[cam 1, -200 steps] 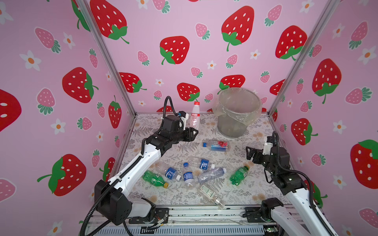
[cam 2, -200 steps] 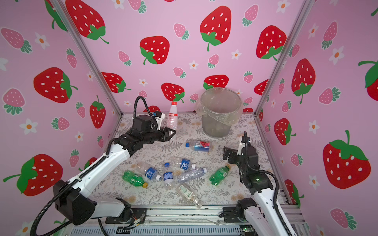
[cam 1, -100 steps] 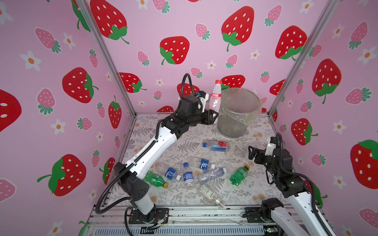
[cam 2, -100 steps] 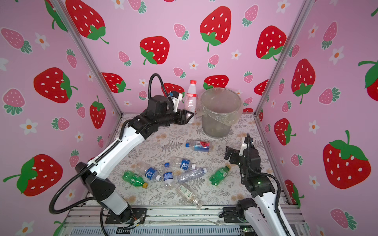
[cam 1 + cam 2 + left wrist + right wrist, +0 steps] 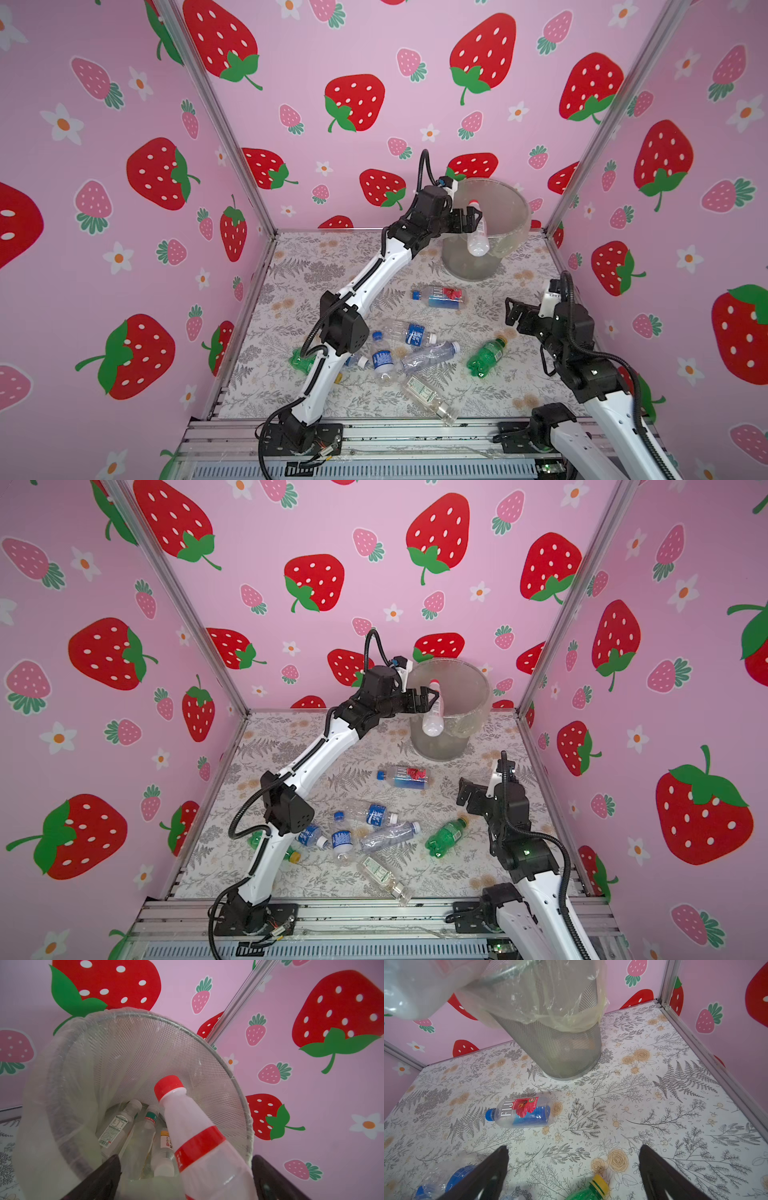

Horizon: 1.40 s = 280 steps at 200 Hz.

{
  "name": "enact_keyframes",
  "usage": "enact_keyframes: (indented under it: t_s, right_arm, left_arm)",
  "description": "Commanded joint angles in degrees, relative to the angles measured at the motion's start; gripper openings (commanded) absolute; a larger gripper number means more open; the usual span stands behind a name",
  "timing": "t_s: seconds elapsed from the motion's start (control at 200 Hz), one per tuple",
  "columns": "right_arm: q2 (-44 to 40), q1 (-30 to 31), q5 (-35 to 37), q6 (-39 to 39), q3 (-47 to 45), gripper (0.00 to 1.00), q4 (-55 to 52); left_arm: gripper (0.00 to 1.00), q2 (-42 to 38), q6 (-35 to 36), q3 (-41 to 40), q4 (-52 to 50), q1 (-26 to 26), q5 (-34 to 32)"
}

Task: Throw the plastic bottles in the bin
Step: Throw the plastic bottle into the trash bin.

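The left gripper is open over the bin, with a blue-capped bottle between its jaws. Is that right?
No: the cap is red, not blue, as the left wrist view shows. The left gripper is open over the bin, with the red-capped bottle between its jaws.

My left gripper (image 5: pixel 473 218) reaches over the rim of the bin (image 5: pixel 515 195), jaws spread beside a red-capped bottle (image 5: pixel 478 242) hanging cap-up in its mouth. My right gripper (image 5: pixel 513 311) hovers open above the worktop (image 5: pixel 299 266).

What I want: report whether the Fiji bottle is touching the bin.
Apart. The right wrist view shows a strip of bare floral mat between the Fiji bottle and the bin.
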Motion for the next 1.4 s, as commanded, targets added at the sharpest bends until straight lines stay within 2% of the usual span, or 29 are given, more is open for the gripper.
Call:
enact_keyframes:
  t_s: [0.0,0.15,0.34,0.4,0.5,0.695,0.795,0.951,1.116,1.396]
  right_arm:
    - [-1.99,-0.03,0.61,0.99,-0.95,0.99,0.36]
    - [-1.48,-0.07,-0.20,1.62,-1.28,0.99,1.32]
    - [0.28,-0.05,-0.96,1.79,-0.37,0.99,2.73]
    - [0.50,-0.06,-1.18,1.95,-0.13,0.99,2.97]
    - [0.65,-0.07,-1.45,1.93,-0.01,0.99,2.96]
    - [1.55,-0.09,-2.45,1.29,-0.04,0.99,2.61]
    - [2.19,-0.06,-3.01,1.08,0.06,0.99,2.39]
    - [3.13,-0.07,-3.87,1.26,-0.23,0.99,2.81]
    - [5.14,-0.07,-5.74,2.01,-1.32,0.99,3.90]
    - [10.66,-0.07,-8.55,3.59,-2.33,0.99,5.53]
  left_arm:
    - [0.99,-9.13,1.71,-2.34,0.14,0.40,-2.90]
    - [0.99,-14.35,2.91,-1.08,-4.55,1.37,-6.22]
    - [0.99,-14.53,3.16,5.96,-6.61,2.53,-4.64]
    - [0.99,-15.35,3.67,5.48,-7.40,2.62,-4.74]
    - [0.99,-19.34,4.92,-1.74,-6.32,2.58,-5.19]
    - [0.99,-30.78,7.73,-23.16,-1.90,2.94,-8.55]
    - [0.99,-35.30,8.44,-31.15,-1.35,3.75,-9.10]
    - [0.99,-40.29,9.00,-39.68,-3.80,5.46,-10.47]
    - [0.99,-44.14,8.49,-47.18,-6.05,8.64,-8.78]
    - [0.99,-48.31,7.04,-55.69,-8.80,15.24,-7.74]
